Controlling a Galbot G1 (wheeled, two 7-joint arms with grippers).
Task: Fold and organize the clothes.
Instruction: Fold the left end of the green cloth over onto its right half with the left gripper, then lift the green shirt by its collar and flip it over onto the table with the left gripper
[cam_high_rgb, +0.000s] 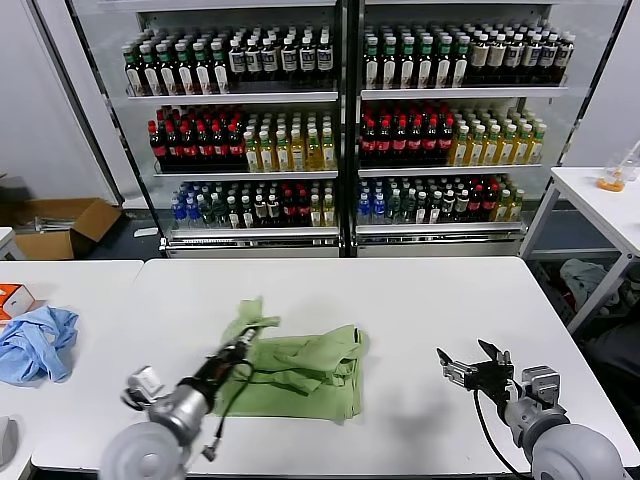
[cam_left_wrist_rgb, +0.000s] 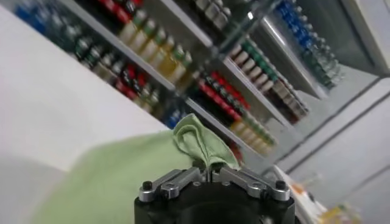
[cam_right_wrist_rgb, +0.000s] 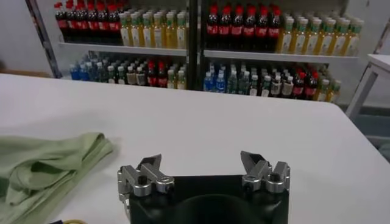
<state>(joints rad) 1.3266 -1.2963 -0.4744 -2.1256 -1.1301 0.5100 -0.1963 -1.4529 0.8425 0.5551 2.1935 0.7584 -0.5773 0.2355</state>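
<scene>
White laminate makes up the rectangular table (cam_high_rgb: 430, 300), and its near edge runs just in front of both arms, with a broad bare stretch of top between the two grippers and more bare surface beyond them toward the far edge. At the robot's right, the black right gripper (cam_high_rgb: 473, 366) hovers low over the tabletop near the front right corner, its arm reaching forward from below; its two fingers (cam_right_wrist_rgb: 148, 171) stand wide apart with nothing between them, well clear of the cloth.

At the robot's left, the left gripper (cam_high_rgb: 238, 352) angles forward and inward from the near edge, its black forearm lying over the front left part of the light green short-sleeved cotton T-shirt (cam_high_rgb: 305, 375). Its metal fingers (cam_left_wrist_rgb: 177, 181) are pressed together on a raised fold of that shirt, which pokes up between them in the left wrist view.

The shirt lies roughly in the middle of the table, nearer the front edge than the back. It is bunched and partly folded over itself, with thick creases across the middle, a lifted peak at its far left corner, and a fairly straight right edge. No print shows on the visible side.

Farther left, a crumpled light blue garment (cam_high_rgb: 38, 343) rests on a neighbouring white table (cam_high_rgb: 70, 285), just beside a small orange box (cam_high_rgb: 14, 298). Beyond the far edge stands a glass-fronted cooler (cam_high_rgb: 340, 130) filled with rows of bottles, and a brown cardboard box (cam_high_rgb: 60, 225) sits on the floor to its left.
</scene>
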